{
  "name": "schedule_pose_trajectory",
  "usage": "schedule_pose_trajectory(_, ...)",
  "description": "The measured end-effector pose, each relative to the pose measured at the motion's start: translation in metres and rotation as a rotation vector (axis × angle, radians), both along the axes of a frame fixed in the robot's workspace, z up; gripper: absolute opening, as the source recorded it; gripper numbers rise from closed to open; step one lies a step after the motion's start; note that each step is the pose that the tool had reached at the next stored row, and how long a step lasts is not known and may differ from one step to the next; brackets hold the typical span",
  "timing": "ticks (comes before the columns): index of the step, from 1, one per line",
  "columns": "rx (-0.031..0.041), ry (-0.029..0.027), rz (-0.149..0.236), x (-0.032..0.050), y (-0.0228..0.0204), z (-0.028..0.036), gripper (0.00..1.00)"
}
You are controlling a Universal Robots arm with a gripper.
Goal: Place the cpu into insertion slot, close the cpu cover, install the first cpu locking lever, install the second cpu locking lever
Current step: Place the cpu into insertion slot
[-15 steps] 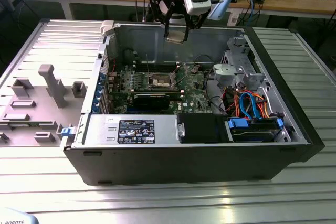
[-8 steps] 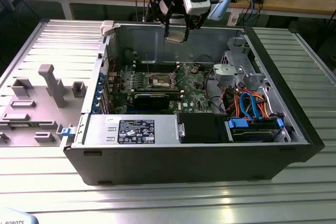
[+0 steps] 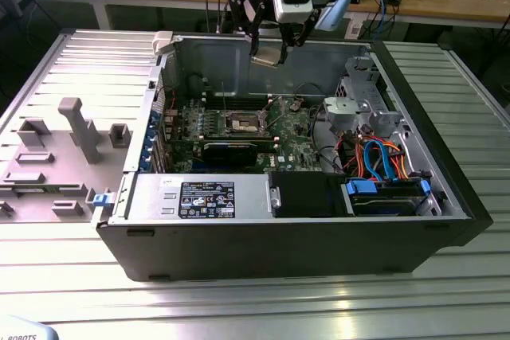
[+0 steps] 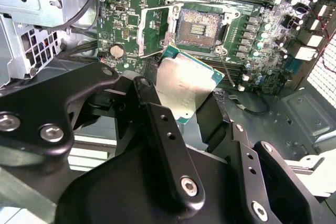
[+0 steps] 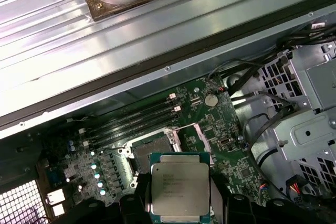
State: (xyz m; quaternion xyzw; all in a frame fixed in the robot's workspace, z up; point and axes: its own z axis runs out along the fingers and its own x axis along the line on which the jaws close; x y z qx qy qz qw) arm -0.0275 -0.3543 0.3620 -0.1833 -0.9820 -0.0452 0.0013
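Note:
My gripper [image 3: 269, 47] hangs high over the open computer case, above its far wall, shut on the cpu [image 3: 267, 55]. Both wrist views show the cpu [image 4: 186, 85] [image 5: 180, 184] as a flat silver-topped chip with a green edge, clamped between black fingers [image 4: 157, 124]. Well below it on the green motherboard lies the insertion slot [image 3: 245, 123] [image 4: 199, 27] [image 5: 149, 153], its dark centre bare. The cpu cover [image 4: 152, 30] stands swung open at one side of the slot. The chip is apart from the slot and touches nothing but the fingers.
A silver drive cage [image 3: 355, 109] and orange and blue cables [image 3: 382, 157] fill the case at the exterior view's right. A long black card [image 3: 231, 149] and power supply [image 3: 199, 197] lie nearer the front. A grey fixture tray [image 3: 56, 149] sits outside, left.

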Motion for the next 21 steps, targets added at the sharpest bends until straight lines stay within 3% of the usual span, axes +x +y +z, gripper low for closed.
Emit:
schedule_pose_trajectory(7,0.0,0.0,-0.02,0.0,0.0,-0.0001,0.54)
schedule_pose_trajectory(9,0.0002,0.0,-0.047,0.0,0.0,-0.0005,0.54)
schedule_pose_trajectory(13,-0.0001,0.0001,-0.147,0.0,0.0,-0.0016,0.54)
schedule_pose_trajectory(15,-0.0001,0.0001,-0.167,0.0,0.0,-0.0017,0.54)
schedule_pose_trajectory(21,0.0,0.0,-0.17,0.0,0.0,-0.0017,0.54)
